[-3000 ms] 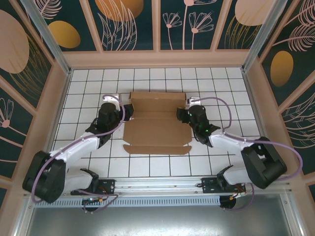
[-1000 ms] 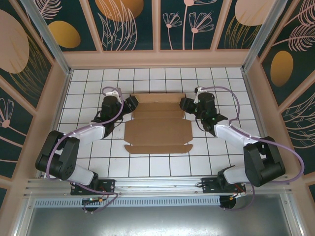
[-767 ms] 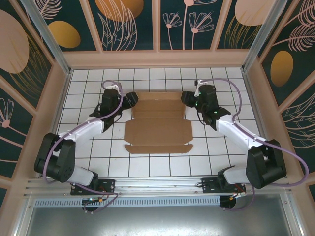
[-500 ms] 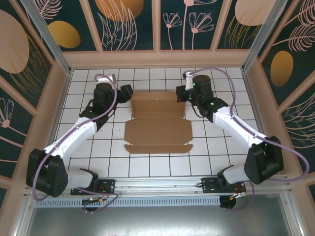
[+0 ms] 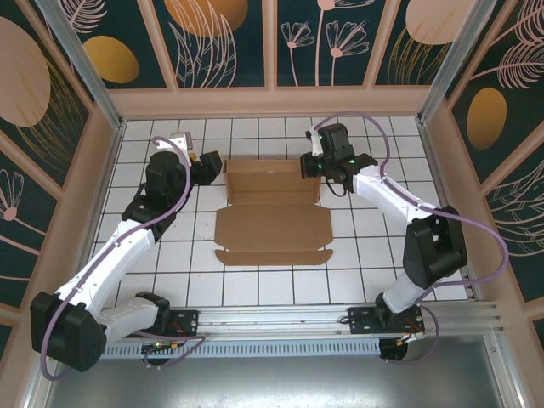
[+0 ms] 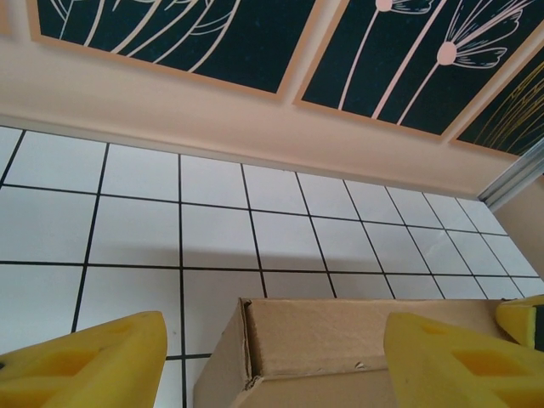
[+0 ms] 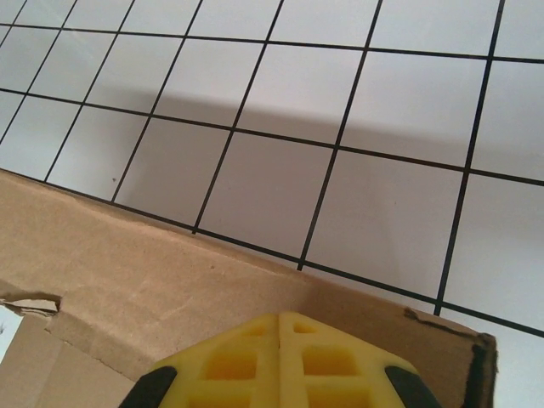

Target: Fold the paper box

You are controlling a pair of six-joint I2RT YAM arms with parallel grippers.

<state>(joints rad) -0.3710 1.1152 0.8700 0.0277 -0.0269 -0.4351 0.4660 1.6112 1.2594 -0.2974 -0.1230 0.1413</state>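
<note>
Both flank the paper box (image 5: 272, 225): left gripper (image 5: 212, 162) spread, right gripper (image 5: 307, 165) closed

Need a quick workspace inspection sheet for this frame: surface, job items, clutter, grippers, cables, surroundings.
Surface: white tiled table with a black grid, no marks seen.
Job's things: paper box lies mid-table, partly folded; its far flap looks raised, while the near flap lies flat.
Clutter: nothing seen.
Grippers: left gripper is open at the box's far-left corner, raised well above the table. Right gripper is shut at the far-right corner, up against the raised flap.
Cables: purple cables loop along both arms, clear of the box.
Surroundings: dark floral wall panels on three sides.
</note>
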